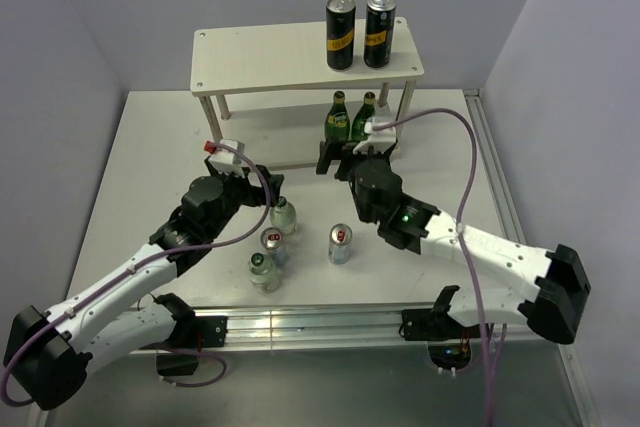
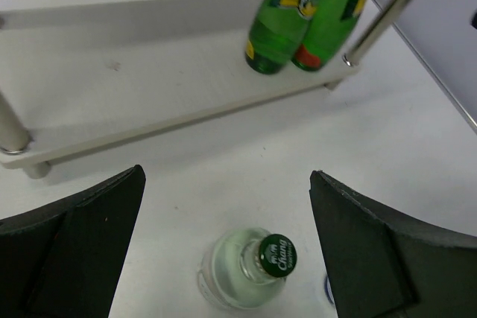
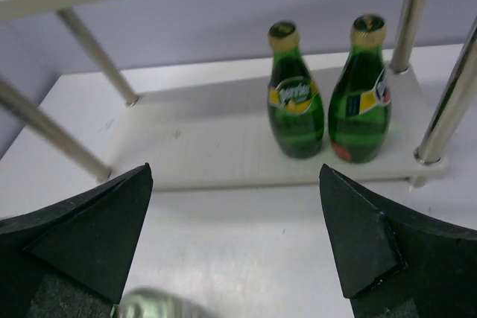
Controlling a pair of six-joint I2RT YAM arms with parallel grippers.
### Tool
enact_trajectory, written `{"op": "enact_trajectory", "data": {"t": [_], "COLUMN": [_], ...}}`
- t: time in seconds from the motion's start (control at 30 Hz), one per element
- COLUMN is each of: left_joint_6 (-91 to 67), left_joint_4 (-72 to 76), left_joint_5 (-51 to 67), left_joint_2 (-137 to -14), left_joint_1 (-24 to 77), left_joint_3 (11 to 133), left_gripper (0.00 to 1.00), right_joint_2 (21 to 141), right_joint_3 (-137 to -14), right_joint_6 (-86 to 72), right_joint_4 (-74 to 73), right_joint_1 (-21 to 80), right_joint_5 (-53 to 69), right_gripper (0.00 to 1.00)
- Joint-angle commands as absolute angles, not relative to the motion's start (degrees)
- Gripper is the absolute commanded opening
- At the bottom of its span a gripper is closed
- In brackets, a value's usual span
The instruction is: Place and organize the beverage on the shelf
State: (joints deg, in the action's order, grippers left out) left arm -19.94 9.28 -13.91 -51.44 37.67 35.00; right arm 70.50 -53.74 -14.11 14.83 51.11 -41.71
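On the lower board of the pale cream two-tier rack (image 1: 260, 62), at its right end, 2 green glass bottles (image 3: 296, 102) stand upright, side by side, just beside a round post (image 3: 447, 106). Top board carries 2 tall black cans with yellow labels (image 1: 341, 32). On the white table (image 1: 150, 167) in front of the rack: 2 clear glass bottles (image 1: 283, 215) and 2 slim silver-blue-red cans (image 1: 341, 243), all upright, loosely clustered. Left gripper (image 2: 226, 176) hangs over 1 clear bottle, fingers spread wide, touching nothing. Right gripper (image 3: 235, 173) faces the green bottles, fingers likewise spread, holding nothing.
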Motion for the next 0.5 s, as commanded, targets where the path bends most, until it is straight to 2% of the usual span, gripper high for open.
{"op": "enact_trajectory", "data": {"t": [0.0, 0.27, 0.47], "left_joint_6": [-19.07, -20.92, -22.50], "left_joint_4": [10.72, 10.37, 10.37], "left_joint_5": [-8.17, -9.40, -10.37], "left_joint_2": [-53.87, -54.05, -55.63], "left_joint_1": [39.55, 41.66, 44.03], "left_joint_3": [37.53, 35.16, 33.23], "left_gripper": [0.99, 0.97, 0.88], "right_joint_2": [63.31, 51.25, 45.36], "right_joint_3": [-50.81, -44.48, -40.87], "right_joint_6": [-17.57, -20.83, -22.50], "right_joint_4": [9.43, 0.53, -4.82], "right_joint_1": [55.63, 58.53, 58.80], "right_joint_5": [-45.62, -47.54, -49.92], "right_gripper": [1.00, 1.00, 1.00]}}
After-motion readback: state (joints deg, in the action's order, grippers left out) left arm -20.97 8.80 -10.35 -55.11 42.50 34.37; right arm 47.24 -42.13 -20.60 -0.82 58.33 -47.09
